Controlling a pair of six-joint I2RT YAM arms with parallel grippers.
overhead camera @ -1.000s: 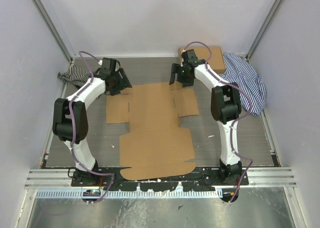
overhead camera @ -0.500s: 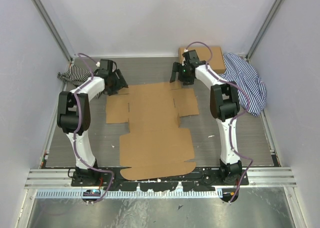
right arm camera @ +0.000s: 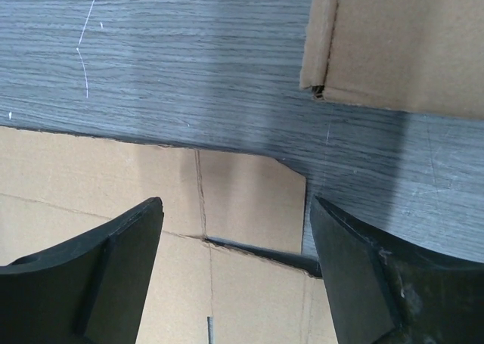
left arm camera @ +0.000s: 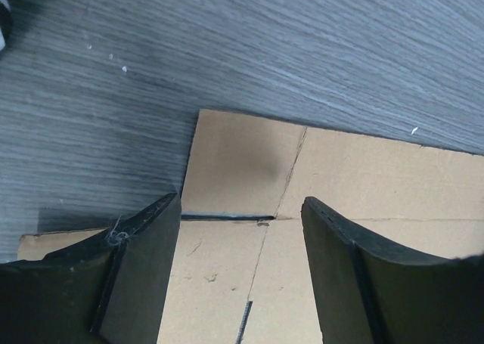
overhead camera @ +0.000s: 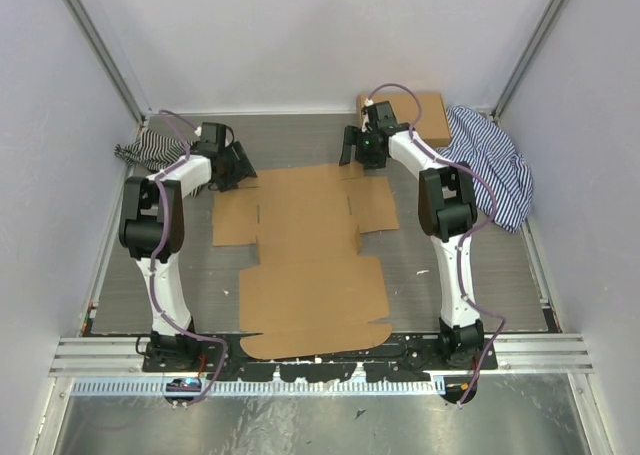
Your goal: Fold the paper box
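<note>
Grey worktop [overhead camera: 300,140] has the paper box [overhead camera: 305,255] lying flat and unfolded in the middle. Its near edge is by the arm bases, with bare strips down both sides. A striped cloth [overhead camera: 495,165] and smaller cardboard box [overhead camera: 420,110] crowd the far right corner. Left hand [left arm camera: 240,208] and right hand [right arm camera: 236,208] are both wide open, holding nothing, each hovering over a far corner flap's edge.
</note>
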